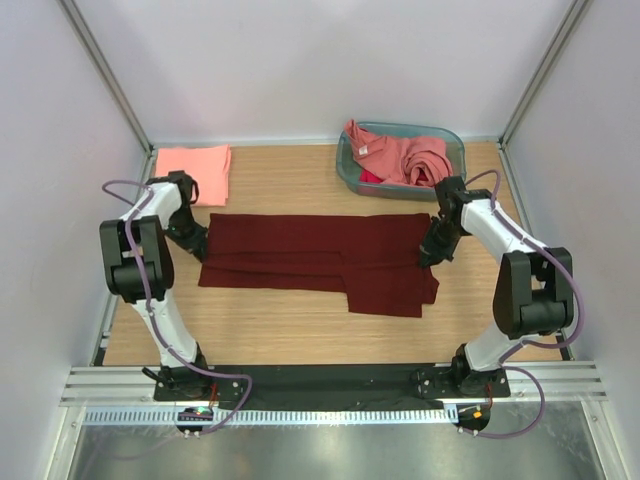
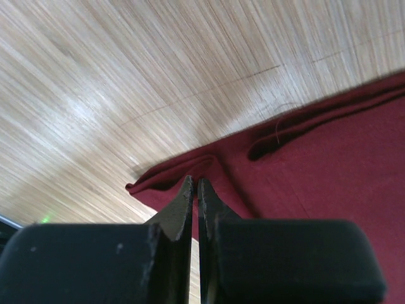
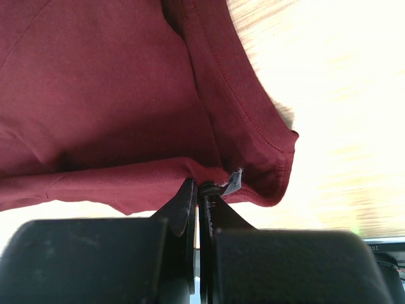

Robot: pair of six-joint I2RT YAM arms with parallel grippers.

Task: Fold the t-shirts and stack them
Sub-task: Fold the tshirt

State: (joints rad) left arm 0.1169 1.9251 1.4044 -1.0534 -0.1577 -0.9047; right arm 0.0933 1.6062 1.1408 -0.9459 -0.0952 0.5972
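Top external: elbows raised, left pincer (image 1: 200, 248) and right pincer (image 1: 432, 256) clench ends of the maroon t-shirt (image 1: 320, 255).

White-and-black arms (image 1: 172, 325), purple cables (image 1: 122, 182)

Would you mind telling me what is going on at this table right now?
The two arms are folding the maroon t-shirt, which lies across the table as a long, partly folded band. The left gripper is shut on its left end and the right gripper is shut on its right end. A folded pink t-shirt lies at the far left corner, and crumpled pink t-shirts wait in the blue basket at the far right.
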